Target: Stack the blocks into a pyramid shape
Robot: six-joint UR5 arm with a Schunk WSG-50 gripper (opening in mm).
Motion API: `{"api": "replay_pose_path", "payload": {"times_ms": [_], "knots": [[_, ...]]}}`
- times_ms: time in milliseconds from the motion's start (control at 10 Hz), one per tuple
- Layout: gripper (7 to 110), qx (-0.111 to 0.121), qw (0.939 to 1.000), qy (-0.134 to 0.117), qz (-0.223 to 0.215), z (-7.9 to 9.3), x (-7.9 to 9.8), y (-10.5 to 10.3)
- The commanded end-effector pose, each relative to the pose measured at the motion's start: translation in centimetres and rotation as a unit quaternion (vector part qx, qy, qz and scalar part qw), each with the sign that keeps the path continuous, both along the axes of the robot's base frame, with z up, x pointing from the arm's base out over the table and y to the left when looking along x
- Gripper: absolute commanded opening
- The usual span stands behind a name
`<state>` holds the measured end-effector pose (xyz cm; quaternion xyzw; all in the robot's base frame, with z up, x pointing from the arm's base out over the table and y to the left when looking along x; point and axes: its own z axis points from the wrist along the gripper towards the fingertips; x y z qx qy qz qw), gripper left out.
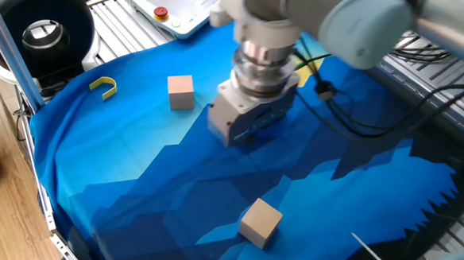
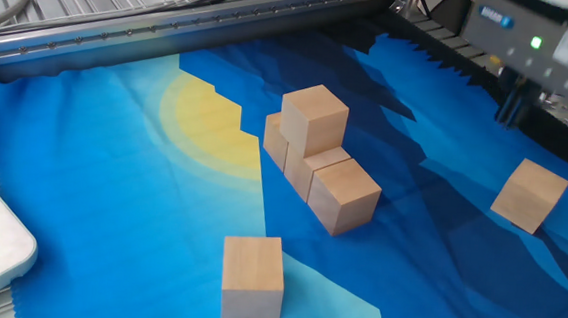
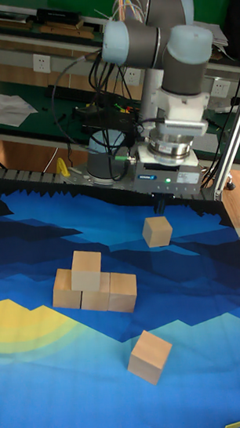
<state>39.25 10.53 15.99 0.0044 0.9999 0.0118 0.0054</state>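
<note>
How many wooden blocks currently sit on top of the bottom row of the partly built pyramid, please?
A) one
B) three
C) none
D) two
A: in the other fixed view a single upper block rests on the bottom row, while two loose blocks lie apart on the cloth; the tall fixed view shows the same single block on top.

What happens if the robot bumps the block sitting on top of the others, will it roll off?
The top block probably slides rather than rolls, since its faces are flat. It looks like stiff wood, likely light. It sits partly over a gap, so a hard bump might tip it.
</note>
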Motion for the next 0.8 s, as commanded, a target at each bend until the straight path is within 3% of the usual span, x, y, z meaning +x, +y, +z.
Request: {"api": "replay_pose_path", "payload": {"times_ms": [0, 200, 300, 500, 700], "knots": [[7, 0.020, 0.9998, 0.006, -0.003, 2.4, -2.9, 0.0], [7, 0.051, 0.9980, 0.036, 0.000, 2.1, -4.8, 1.9], [7, 0.056, 0.9975, 0.043, -0.001, 0.3, -5.0, 2.5], [7, 0.042, 0.9977, 0.050, 0.016, -6.5, -5.5, 1.7], [7, 0.023, 0.9986, 0.046, 0.014, -11.0, -5.0, 1.6]]}}
